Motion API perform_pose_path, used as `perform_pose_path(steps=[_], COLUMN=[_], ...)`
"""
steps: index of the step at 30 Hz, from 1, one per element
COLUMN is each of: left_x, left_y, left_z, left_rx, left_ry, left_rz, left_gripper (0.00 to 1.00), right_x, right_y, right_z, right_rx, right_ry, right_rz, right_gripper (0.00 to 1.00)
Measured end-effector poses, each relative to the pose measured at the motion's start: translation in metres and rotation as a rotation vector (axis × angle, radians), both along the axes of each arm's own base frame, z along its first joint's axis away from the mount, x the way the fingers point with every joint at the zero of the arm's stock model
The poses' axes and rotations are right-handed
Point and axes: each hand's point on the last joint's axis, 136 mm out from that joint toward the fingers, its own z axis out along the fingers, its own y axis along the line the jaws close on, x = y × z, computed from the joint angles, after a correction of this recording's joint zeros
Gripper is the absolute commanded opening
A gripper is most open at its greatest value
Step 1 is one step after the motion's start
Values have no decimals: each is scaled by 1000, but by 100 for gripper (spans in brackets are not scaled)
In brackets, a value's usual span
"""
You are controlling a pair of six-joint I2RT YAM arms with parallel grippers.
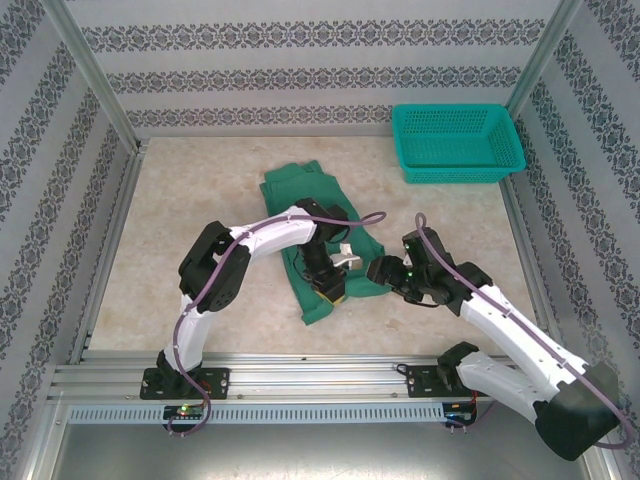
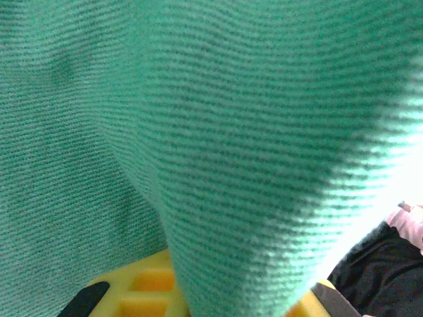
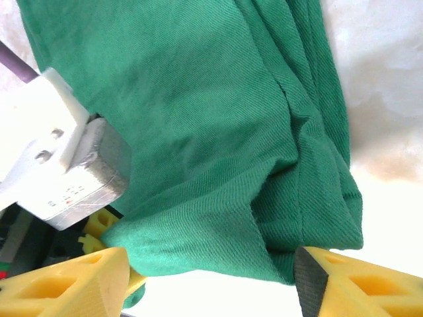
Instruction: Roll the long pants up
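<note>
While the pants [image 1: 300, 195] are lying folded at the middle of the surface [image 1: 190, 200], their long axis is running roughly far to near, straight out from the arm bases.

- Left gripper [image 1: 335, 278]: reaching over the pants from the left and sitting low on the near half, touching the cloth. In the left wrist view green cloth is draping across the lens and down between the yellow jaws. Whether they are pinching it or merely standing under it, I cannot tell.
- Right gripper [image 1: 385, 270]: coming in from the right, just beside the left gripper. In the right wrist view its jaws are standing apart, one to each side of the near folded edge, gripping nothing yet.
- Governing relation: the near end is lying directly before both grippers and the bulk is stretching away from them, so a roll would likely be travelling away from the bases along the long axis. The grippers are crowding the same near edge, and a clash is a fair risk.
- Surface: pale, stone-patterned, flat, with bare room lying beyond the far end.
- Surroundings: a teal basket [image 1: 455, 145] is standing at the far right corner, well apart from the pants.
</note>
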Motion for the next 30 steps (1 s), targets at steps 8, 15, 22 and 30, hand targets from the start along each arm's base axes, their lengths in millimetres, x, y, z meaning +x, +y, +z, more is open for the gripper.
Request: perform_pose_path(steps=[8,15,22,30], left_x=[-6,0,-2,7], left_y=[-13,-30,-28,-8], left_z=[16,44,40,5], left_rx=[-87,-194,-193,-65], left_ry=[66,94,127,95], left_rz=[37,56,43,35], left_gripper=[16,19,20,25], right_x=[-10,-5,7,20], right_y=[-5,-1,7,16], right_z=[13,-2,-32,-60], right_rx=[15,-12,-68,-104], right_ry=[-35,12,82,123], right_rz=[-6,3,33,67], right_gripper=[0,0,0,0])
